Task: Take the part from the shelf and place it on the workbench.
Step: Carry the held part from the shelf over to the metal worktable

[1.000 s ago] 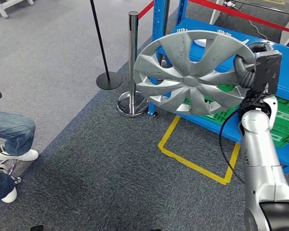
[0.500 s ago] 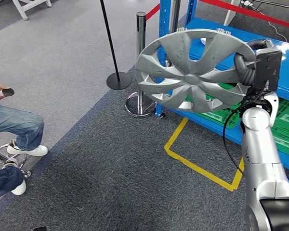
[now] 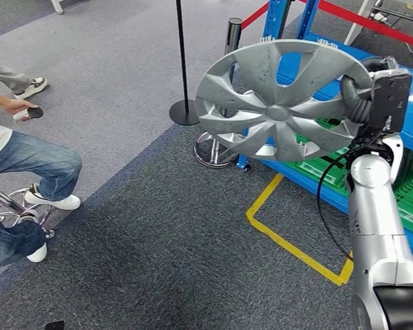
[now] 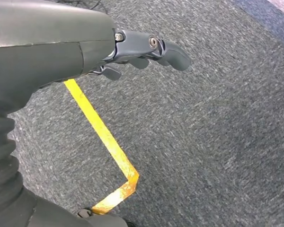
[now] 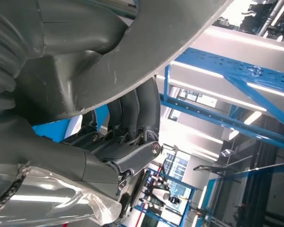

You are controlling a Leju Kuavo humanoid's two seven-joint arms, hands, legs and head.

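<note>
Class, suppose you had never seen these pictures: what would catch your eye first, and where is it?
First the big silver wheel cover, held up in the air by the robot's right hand at its rim. Behind it stands the blue shelf with green crates; at the left a seated person in jeans holds a small object.

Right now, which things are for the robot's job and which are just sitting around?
For the job:
- silver wheel cover, held up by the right hand
- blue shelf

Just around:
- barrier posts
- yellow floor tape
- person on a stool
- green crate
</note>
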